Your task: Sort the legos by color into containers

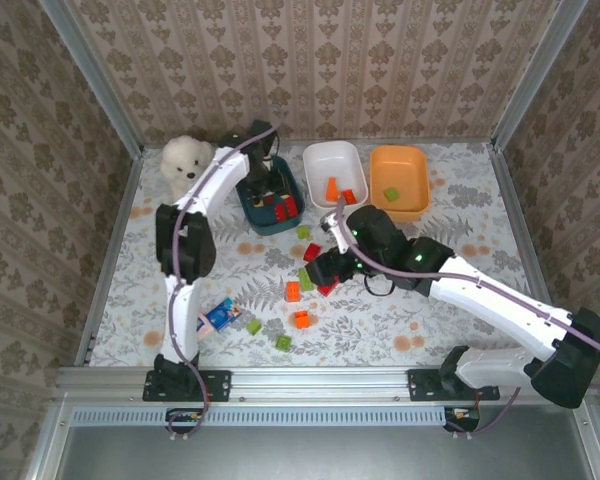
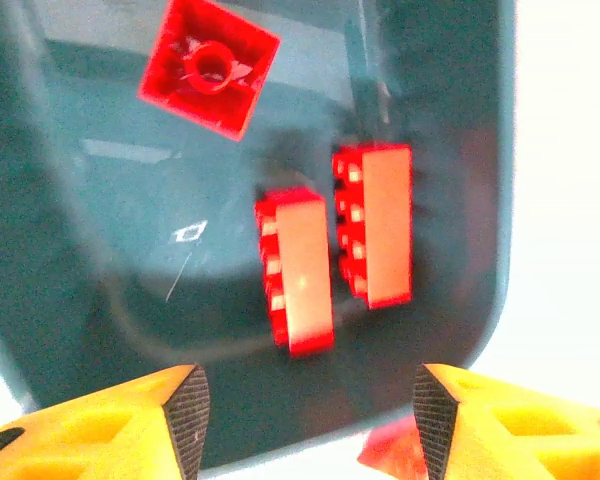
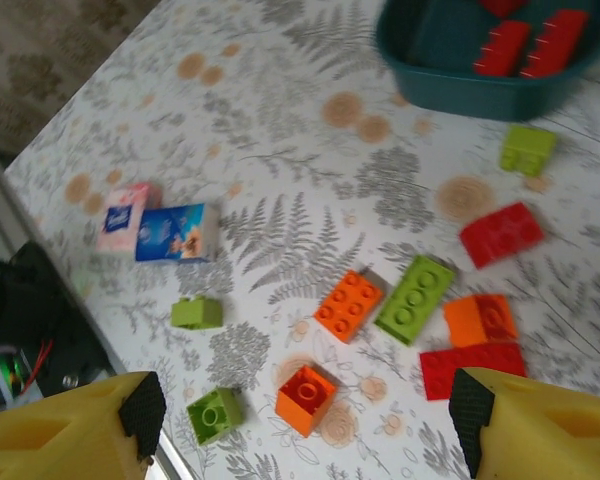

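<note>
While the left gripper [image 2: 308, 415] is hanging right over the teal bin [image 2: 480, 200] with its jaws spread wide and nothing between them, three red bricks [image 2: 295, 270] are lying on the bin floor just ahead of its fingertips. Two are sitting side by side and one is lying upside down further out.

The right gripper [image 3: 308, 420] is hovering over the loose pile, also gaping wide and carrying nothing. An orange-red brick [image 3: 307, 400] is sitting closest in front of it. Just past that, an orange oblong brick [image 3: 350, 305] is sitting right beside a long green brick [image 3: 415, 293]. A second orange brick [image 3: 480, 320] and a flat red brick [image 3: 475, 370] are crowding in toward the finger at the right of its wrist view. Some small green bricks [image 3: 197, 313] are lying off toward the other finger, near the blue-and-pink packet [image 3: 160, 232]. The white bin [image 1: 330, 160] and orange bin [image 1: 405, 170] are waiting well beyond it.

Honestly, that cluster is what's worrying me. With the jaws that wide and the bricks packed that close, I'm guessing a straight drop is going to catch two colours at once, or a finger is going to land on a neighbour and scatter the lot. The left side looks risky too: if it's pulling away low, a finger could be hooking the bin wall and dragging the whole bin.
</note>
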`<state>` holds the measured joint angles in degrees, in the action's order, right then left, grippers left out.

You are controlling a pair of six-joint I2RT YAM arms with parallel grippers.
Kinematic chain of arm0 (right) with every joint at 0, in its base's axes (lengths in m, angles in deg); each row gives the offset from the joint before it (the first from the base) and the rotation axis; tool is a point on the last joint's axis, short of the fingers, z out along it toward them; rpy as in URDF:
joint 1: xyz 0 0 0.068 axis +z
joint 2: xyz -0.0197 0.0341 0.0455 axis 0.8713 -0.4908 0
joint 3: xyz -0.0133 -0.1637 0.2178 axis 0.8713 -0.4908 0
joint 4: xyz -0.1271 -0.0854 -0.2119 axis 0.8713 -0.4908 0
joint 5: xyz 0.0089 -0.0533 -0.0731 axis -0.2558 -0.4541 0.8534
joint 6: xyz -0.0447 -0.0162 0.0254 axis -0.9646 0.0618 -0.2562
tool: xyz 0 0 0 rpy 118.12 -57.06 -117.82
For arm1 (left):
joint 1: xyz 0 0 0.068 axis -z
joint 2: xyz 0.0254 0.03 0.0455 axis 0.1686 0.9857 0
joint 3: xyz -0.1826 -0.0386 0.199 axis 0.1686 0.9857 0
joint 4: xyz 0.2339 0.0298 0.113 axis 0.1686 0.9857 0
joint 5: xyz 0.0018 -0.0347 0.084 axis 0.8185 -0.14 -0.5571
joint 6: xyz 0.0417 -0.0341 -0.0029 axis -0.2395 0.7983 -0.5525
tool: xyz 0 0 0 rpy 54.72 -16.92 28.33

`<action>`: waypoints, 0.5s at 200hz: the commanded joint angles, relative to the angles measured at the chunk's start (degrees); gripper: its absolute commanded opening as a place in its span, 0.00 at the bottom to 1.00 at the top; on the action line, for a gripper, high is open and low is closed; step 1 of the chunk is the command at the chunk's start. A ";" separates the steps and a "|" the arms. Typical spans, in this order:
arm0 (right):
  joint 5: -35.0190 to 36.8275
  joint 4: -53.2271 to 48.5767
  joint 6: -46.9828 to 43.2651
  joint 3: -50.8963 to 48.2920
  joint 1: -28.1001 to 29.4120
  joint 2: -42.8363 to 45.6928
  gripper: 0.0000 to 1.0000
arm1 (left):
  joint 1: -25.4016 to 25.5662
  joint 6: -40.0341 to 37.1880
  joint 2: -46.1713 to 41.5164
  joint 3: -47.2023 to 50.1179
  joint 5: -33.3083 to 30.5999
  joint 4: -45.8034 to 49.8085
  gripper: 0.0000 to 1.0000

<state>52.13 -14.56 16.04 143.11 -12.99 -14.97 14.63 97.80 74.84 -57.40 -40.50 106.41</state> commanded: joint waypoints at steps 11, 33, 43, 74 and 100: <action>-0.90 7.39 -10.98 -1.51 5.98 -2.18 0.81 | -1.14 2.21 -18.91 14.17 -1.29 -1.30 0.61; -1.82 7.14 -15.76 -0.35 10.73 -6.19 0.82 | -3.72 3.83 -31.19 26.93 -1.76 -1.94 0.61; -1.66 5.50 -17.02 1.27 12.70 -8.64 0.82 | -5.18 4.82 -36.98 32.02 -2.03 -1.56 0.61; 0.39 2.07 -16.92 5.26 16.97 -18.92 0.82 | -7.92 8.81 -54.36 44.85 -7.33 1.74 0.62; 2.65 -0.60 -16.94 10.60 20.01 -27.05 0.82 | -8.27 13.05 -68.15 53.38 -11.23 4.24 0.65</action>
<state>52.30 -11.19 0.96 148.40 4.87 -36.72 6.65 105.47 16.35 -9.12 -46.44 106.30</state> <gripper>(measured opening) 0.818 0.643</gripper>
